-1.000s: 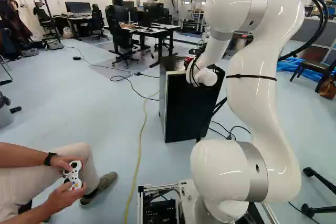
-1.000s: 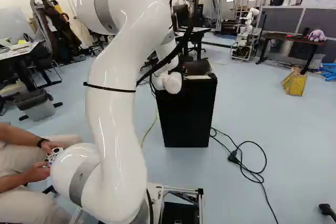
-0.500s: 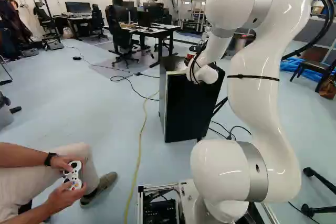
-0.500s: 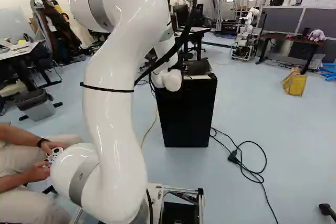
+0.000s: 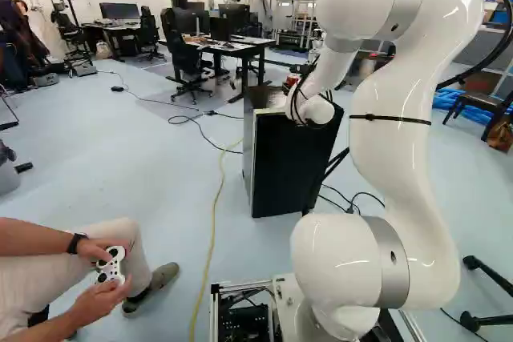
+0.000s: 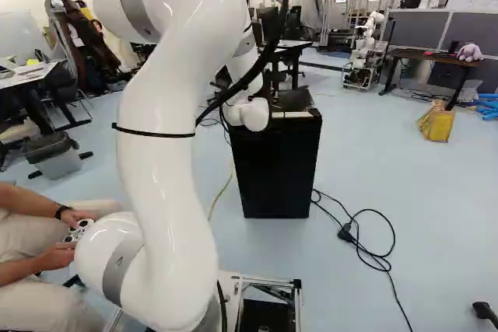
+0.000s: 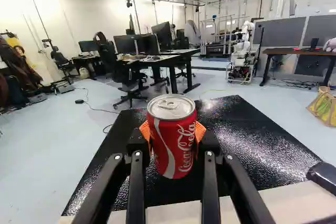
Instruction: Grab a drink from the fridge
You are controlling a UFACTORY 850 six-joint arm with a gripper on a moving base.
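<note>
The drink can (image 7: 172, 148), where is it, please?

It is upright above the fridge (image 5: 295, 166), near the centre of the left base view. If its base touches the top, I cannot tell.

And the jaws?

They are closed on its two sides, only one can's width apart. I think this keeps it level for lifting.

Its look?

Shiny red, with white curved stripe, silver lid and flat tab.
</note>
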